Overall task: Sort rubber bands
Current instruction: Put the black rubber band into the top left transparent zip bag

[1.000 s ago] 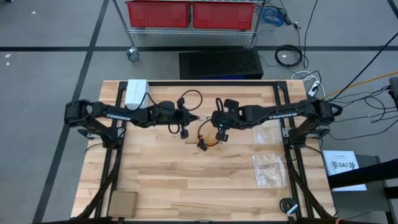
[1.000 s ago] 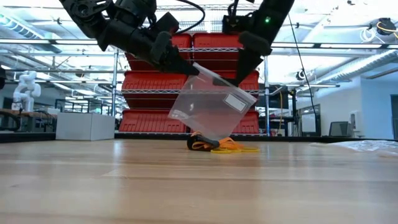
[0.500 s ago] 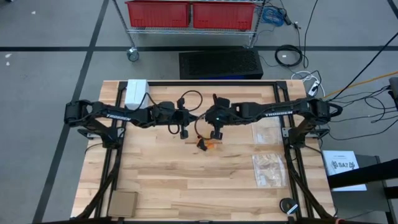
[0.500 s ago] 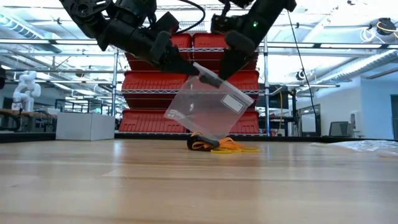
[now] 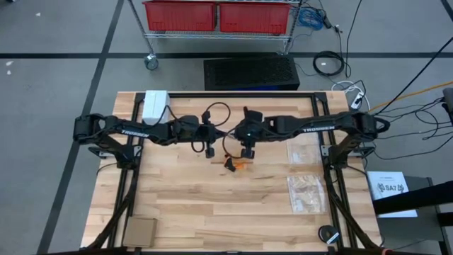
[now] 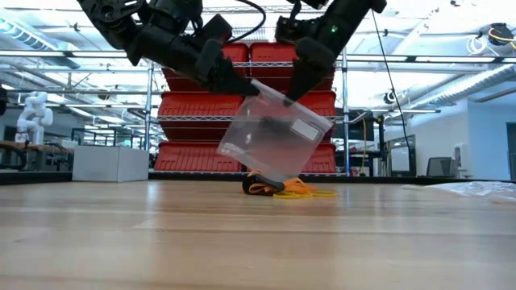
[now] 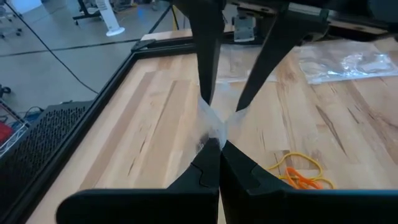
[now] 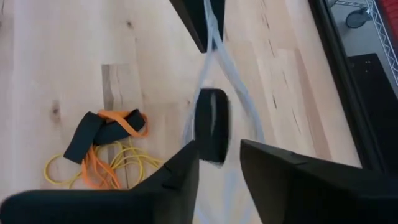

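Left pincer (image 6: 242,86) clenched on the upper corner of a clear zip bag (image 6: 272,138), held tilted above the table (image 6: 258,234). Right pincer (image 8: 217,163) just beside it over the bag's mouth, fingers parted, a black band (image 8: 211,124) dropping between them. Remaining rubber bands (image 8: 99,152) heaped on the table below the bag. "TROSSEN" legible along both arms.

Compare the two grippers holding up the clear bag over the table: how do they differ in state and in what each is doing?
The left gripper is shut on the clear bag's rim; the right gripper stands open at the bag's mouth, where a black band hangs just beyond its fingertips. Both meet above the rubber bands on the table.
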You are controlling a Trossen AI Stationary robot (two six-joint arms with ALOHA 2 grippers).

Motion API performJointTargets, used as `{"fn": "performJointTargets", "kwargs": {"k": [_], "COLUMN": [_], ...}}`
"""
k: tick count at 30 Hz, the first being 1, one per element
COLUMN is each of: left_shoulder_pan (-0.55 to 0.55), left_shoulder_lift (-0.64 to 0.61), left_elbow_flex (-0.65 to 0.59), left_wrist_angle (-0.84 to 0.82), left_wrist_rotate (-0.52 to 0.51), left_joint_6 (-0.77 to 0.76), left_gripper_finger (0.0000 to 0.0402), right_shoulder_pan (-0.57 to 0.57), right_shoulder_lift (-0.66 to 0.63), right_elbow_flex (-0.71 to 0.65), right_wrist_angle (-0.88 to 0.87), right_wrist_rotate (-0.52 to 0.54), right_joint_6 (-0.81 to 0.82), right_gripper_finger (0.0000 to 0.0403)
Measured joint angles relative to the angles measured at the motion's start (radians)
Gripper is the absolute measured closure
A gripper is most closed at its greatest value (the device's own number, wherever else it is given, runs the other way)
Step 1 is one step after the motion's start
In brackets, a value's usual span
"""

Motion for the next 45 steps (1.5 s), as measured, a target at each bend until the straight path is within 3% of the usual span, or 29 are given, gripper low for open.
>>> {"fn": "performJointTargets", "kwargs": {"k": [7, 15, 22, 26, 34, 40, 45], "left_shoulder_pan": [-0.009, -0.012, -0.010, 0.002, 0.043, 0.074, 0.088], "left_shoulder_lift": [0.000, 0.000, 0.000, 0.000, 0.000, 0.000, 0.000], "left_elbow_flex": [0.000, 0.000, 0.000, 0.000, -0.015, -0.037, -0.066], "left_wrist_angle": [0.048, 0.052, 0.051, 0.038, 0.015, 0.002, 0.003], "left_wrist_rotate": [0.000, 0.000, -0.010, -0.038, -0.071, -0.085, -0.085], "left_joint_6": [-0.025, -0.025, -0.024, -0.020, -0.028, -0.028, -0.049], "left_gripper_finger": [0.0401, 0.0401, 0.0401, 0.0401, 0.0401, 0.0401, 0.0401], "right_shoulder_pan": [-0.005, -0.014, -0.027, -0.036, -0.035, 0.011, 0.114], "right_shoulder_lift": [0.004, 0.005, 0.005, -0.001, -0.086, -0.124, -0.069], "right_elbow_flex": [0.000, 0.000, 0.000, 0.000, 0.000, -0.002, -0.091], "right_wrist_angle": [0.025, 0.092, 0.109, 0.052, 0.029, -0.009, 0.079], "right_wrist_rotate": [-0.002, -0.002, -0.025, -0.013, 0.005, -0.157, -0.185], "right_joint_6": [-0.025, -0.061, -0.043, -0.029, 0.018, 0.127, 0.137], "right_gripper_finger": [0.0285, 0.0389, 0.0401, 0.0375, 0.0274, 0.0225, 0.0218]}}
